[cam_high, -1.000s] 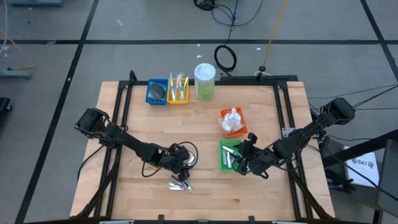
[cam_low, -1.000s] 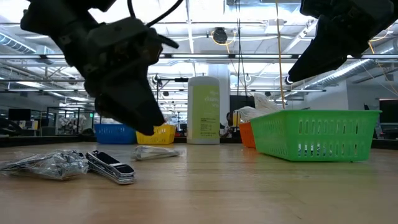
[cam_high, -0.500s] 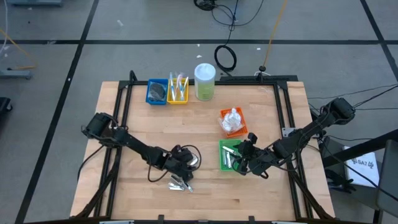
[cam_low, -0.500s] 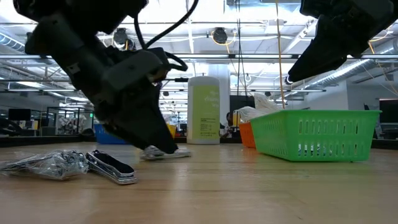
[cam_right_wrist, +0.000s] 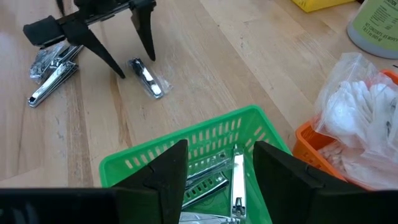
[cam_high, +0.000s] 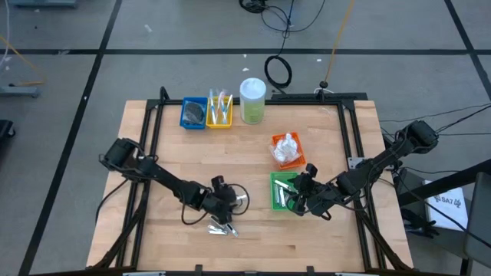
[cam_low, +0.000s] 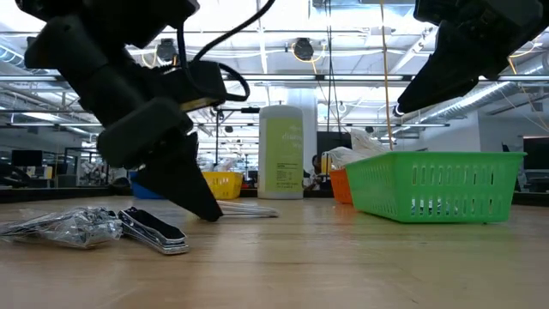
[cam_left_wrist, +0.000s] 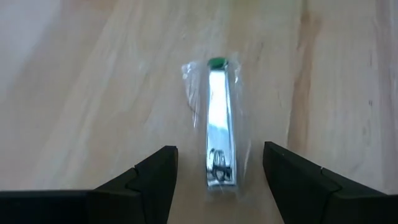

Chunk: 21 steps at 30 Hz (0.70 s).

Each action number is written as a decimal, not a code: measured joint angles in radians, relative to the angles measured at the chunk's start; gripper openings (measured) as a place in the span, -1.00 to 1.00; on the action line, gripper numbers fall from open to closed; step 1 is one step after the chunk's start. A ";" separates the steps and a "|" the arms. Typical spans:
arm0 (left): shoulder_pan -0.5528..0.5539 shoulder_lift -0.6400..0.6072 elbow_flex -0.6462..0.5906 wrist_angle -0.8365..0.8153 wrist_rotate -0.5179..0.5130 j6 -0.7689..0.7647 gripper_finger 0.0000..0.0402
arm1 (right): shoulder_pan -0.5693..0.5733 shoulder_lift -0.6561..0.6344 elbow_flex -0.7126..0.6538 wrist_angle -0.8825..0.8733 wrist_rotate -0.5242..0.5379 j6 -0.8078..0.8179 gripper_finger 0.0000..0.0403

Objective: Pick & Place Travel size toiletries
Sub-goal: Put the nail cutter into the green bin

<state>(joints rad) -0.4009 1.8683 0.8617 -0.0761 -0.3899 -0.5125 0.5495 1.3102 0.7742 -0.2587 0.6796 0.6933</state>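
Note:
A silvery nail clipper in clear wrap [cam_left_wrist: 217, 127] lies flat on the wooden table; it also shows in the high view [cam_high: 242, 201] and the low view [cam_low: 246, 209]. My left gripper [cam_left_wrist: 219, 151] is open and low over the table [cam_low: 208, 213], one finger on each side of the clipper's near end, without touching it. A pile of more wrapped clippers [cam_high: 222, 228] lies nearer the table's front edge. My right gripper [cam_right_wrist: 217, 149] is open and empty above the green tray [cam_high: 278, 201], which holds several clippers [cam_right_wrist: 235, 180].
An orange tray [cam_high: 301, 161] with white crinkly packets stands behind the green one. A blue tray [cam_high: 185, 115], a yellow tray [cam_high: 219, 121] with slim sticks and a tall jar with a white lid [cam_high: 252, 100] stand along the far edge.
My left gripper has come down to the table, so that its open fingers now stand on either side of the single wrapped clipper. My right gripper has kept still over the green tray.

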 joint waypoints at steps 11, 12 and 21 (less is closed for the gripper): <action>0.006 0.007 -0.002 0.068 -0.006 0.144 0.17 | 0.000 0.000 0.000 0.000 0.000 -0.001 -0.16; 0.009 0.009 -0.002 0.065 0.010 0.121 0.17 | 0.000 0.000 0.000 0.000 0.000 -0.002 -0.16; 0.037 0.009 -0.002 0.052 0.100 0.005 0.06 | 0.000 0.000 0.000 -0.001 0.000 0.000 -0.16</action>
<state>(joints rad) -0.3641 1.8771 0.8600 -0.0242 -0.2900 -0.5077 0.5495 1.3106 0.7742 -0.2592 0.6792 0.6930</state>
